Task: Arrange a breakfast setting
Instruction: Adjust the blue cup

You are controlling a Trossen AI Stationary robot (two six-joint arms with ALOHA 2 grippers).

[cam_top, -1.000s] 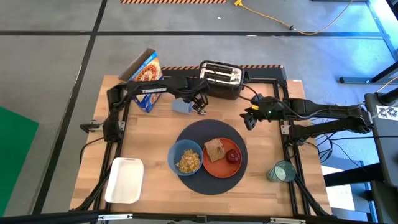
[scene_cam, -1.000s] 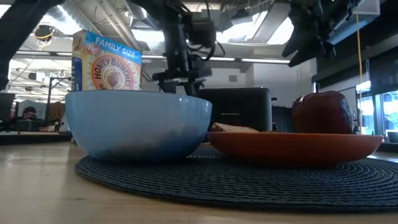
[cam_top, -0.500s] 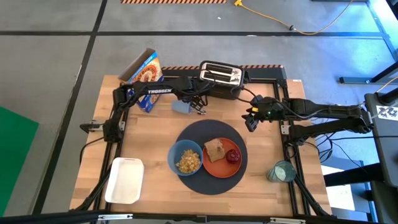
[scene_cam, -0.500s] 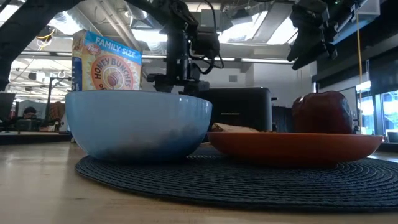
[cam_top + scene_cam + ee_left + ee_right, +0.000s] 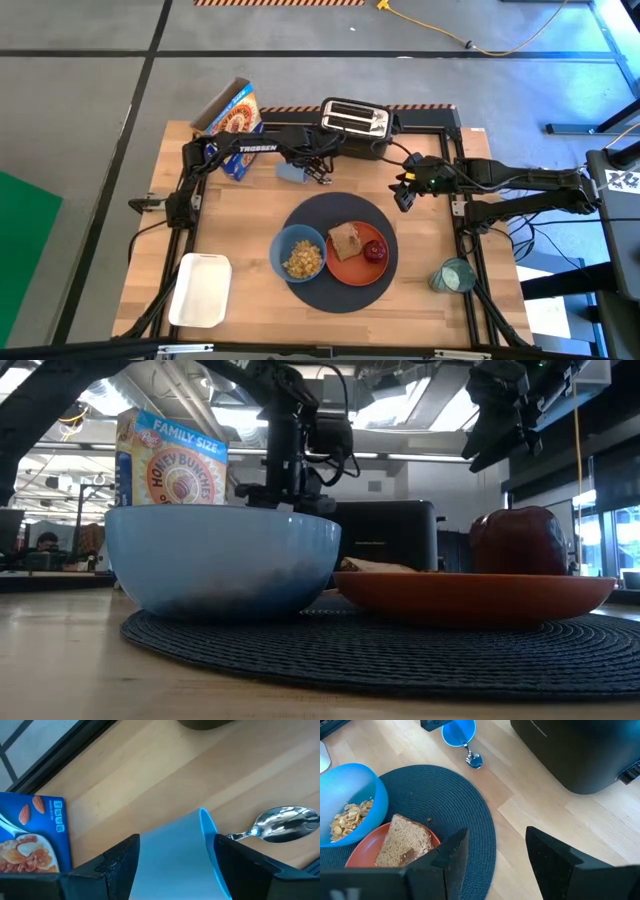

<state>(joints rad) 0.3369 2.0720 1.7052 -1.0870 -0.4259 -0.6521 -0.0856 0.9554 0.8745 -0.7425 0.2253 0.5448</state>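
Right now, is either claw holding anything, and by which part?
The left claw sits around the body of the tipped blue cup, but a firm hold cannot be told. The right claw holds nothing.

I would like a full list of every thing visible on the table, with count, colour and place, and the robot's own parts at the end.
placemat: 1, dark, table centre
bowl: 1, blue, holds cereal, on placemat
plate: 1, orange, on placemat beside bowl
toast: 1, brown, on plate
fruit: 1, red, on plate
cup: 1, light blue, lying on its side by the toaster
spoon: 1, metal, beside that cup
glass: 1, teal, front right corner
toaster: 1, black, rear edge
cereal box: 1, blue, rear left
tray: 1, white, front left
left claw: around the cup
right claw: open, above table's right side
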